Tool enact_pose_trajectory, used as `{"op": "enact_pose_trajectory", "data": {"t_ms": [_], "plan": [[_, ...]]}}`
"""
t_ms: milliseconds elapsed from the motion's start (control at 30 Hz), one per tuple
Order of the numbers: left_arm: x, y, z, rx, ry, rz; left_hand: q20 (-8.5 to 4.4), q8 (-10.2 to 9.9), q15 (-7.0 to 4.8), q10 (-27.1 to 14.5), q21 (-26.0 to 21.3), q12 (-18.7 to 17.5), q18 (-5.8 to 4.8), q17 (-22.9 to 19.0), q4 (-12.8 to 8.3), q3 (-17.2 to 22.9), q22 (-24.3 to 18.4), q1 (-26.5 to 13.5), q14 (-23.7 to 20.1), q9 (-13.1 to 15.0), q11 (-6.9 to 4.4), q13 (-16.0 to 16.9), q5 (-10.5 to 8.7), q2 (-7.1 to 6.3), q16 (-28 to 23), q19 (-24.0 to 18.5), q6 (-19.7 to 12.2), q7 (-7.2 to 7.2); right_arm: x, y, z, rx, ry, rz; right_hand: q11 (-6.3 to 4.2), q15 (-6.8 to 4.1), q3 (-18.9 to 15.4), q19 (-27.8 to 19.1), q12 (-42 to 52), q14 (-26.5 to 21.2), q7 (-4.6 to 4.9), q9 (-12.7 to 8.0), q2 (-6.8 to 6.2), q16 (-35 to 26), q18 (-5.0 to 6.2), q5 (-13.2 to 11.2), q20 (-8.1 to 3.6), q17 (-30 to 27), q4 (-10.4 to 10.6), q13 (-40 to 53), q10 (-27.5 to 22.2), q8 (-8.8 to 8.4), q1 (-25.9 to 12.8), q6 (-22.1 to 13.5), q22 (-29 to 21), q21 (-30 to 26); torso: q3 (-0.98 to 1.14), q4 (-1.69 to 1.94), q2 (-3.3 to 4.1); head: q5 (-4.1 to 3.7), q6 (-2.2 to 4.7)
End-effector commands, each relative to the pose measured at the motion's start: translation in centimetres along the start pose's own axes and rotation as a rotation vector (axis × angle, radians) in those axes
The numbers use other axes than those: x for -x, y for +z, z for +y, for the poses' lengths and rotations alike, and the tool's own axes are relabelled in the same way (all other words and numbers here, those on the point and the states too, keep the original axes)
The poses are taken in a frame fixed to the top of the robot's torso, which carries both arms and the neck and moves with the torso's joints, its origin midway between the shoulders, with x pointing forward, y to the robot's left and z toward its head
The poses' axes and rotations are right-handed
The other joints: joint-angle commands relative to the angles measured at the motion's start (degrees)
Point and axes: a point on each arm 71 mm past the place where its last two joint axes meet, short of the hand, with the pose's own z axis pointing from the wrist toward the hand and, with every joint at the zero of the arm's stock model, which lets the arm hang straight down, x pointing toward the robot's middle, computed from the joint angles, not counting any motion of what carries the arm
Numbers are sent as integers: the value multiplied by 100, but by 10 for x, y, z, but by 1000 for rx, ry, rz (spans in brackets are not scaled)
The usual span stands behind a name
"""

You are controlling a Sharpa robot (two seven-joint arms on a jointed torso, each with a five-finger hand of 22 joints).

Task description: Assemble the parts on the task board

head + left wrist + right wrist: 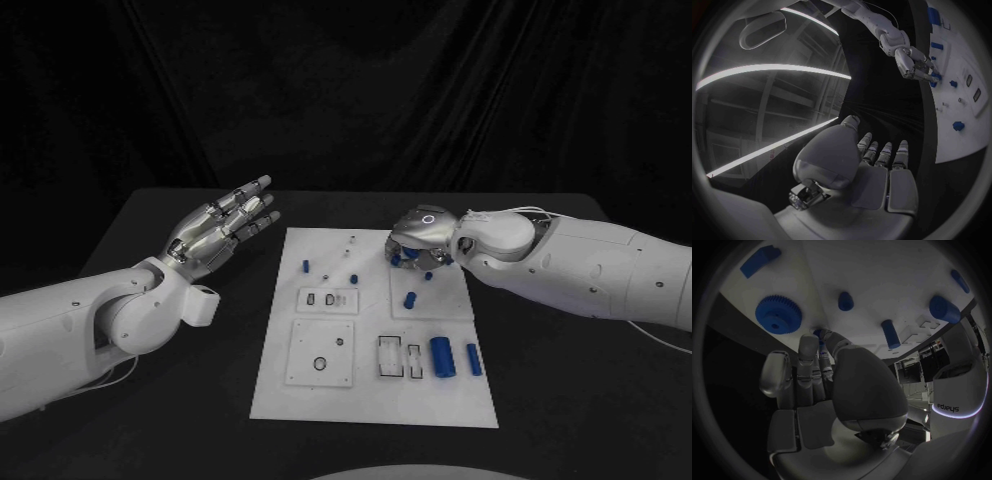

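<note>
My left hand (224,225) hovers spread and empty beside the task board (378,400) on the surface. My right hand (420,240) pinches a small blue part (819,333) at the board's far end, near one blue gear (778,314). Two blue cylinders (456,356) lie side by side.

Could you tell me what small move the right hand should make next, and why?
Probably close its fingers on the small blue piece at its fingertips and lift it. The right hand is bent down over the white board there, while the left hand hovers open beside the board.
</note>
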Motion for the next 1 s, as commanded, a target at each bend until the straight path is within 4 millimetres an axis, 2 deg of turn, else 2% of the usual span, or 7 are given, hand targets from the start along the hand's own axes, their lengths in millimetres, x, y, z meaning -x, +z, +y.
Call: {"op": "enact_pose_trajectory", "data": {"t_ms": [33,300,400,433,467,633,1000], "plan": [[-1,0,-3,-28,-1,3,31,27,49,15,34,22,108,9,-7,52,6,60,8,9,1,10,39,-8,39,0,52,10,21,1,2,33,-32,-79,-34,-20,43,29,-42,31,-11,26,32,21,-32,-67,-27,7,19,5,72,34,66,41,23,45,-3,-3,-3,17,-49],[-5,-2,-5,-40,8,-12,-77,27,-28,16,-82,23,63,-6,-37,110,-66,-21,-18,5,34,10,28,-74,4,-142,53,14,59,5,-3,25,-16,-110,-37,-21,75,16,-179,20,-25,69,2,-23,-30,-205,-30,-41,80,-3,47,-3,7,-21,28,27,-4,-10,26,35,-149],[-6,-3,-7,-61,10,-15,-135,31,-88,22,-87,25,70,-10,153,-12,-69,-184,-24,6,47,11,-26,-110,-6,-148,72,5,69,9,-4,26,-10,-121,-23,-13,69,17,-228,24,-17,93,-2,-12,-32,-301,-25,-21,142,0,54,-11,-55,-34,43,27,-1,2,41,46,-169],[-7,-3,-8,-70,12,-17,-183,32,-130,32,-93,29,67,-14,435,-218,-73,-475,-29,5,64,13,-426,-91,-13,-154,78,2,71,11,-5,27,-10,-122,-25,-12,71,20,-231,23,-20,95,0,-16,-34,-305,-25,-26,146,1,55,-11,-57,-34,49,30,-3,5,41,44,-169],[-7,-3,-9,-83,16,-21,-232,28,-190,40,-97,32,72,-17,426,-460,-76,-767,-33,1,97,15,-872,-26,-21,-158,65,-12,73,13,-5,26,-10,-122,-27,-12,72,21,-233,25,-21,96,1,-8,-34,-308,-24,-14,147,1,55,-11,-57,-35,52,32,-9,9,55,42,-170],[-6,-2,-11,-125,36,-41,-362,16,-397,47,-100,35,128,-17,417,-763,-79,-1059,-33,-5,105,16,-1415,17,-21,-161,27,-11,77,22,-9,12,-14,-121,-22,-12,76,32,-254,36,-16,102,0,18,-38,-323,-24,21,161,0,49,-22,-65,-54,73,44,-26,21,87,40,-155],[-5,-2,-12,-137,36,-40,-380,24,-398,39,-100,31,126,-17,409,-689,-79,-744,-33,-2,84,14,-871,52,-21,-161,66,43,79,36,-10,-16,-19,-110,-1,-5,94,37,-315,45,3,110,-31,42,-41,-313,-19,51,168,-1,24,-62,-58,-118,94,49,-66,59,186,16,-84]]}}
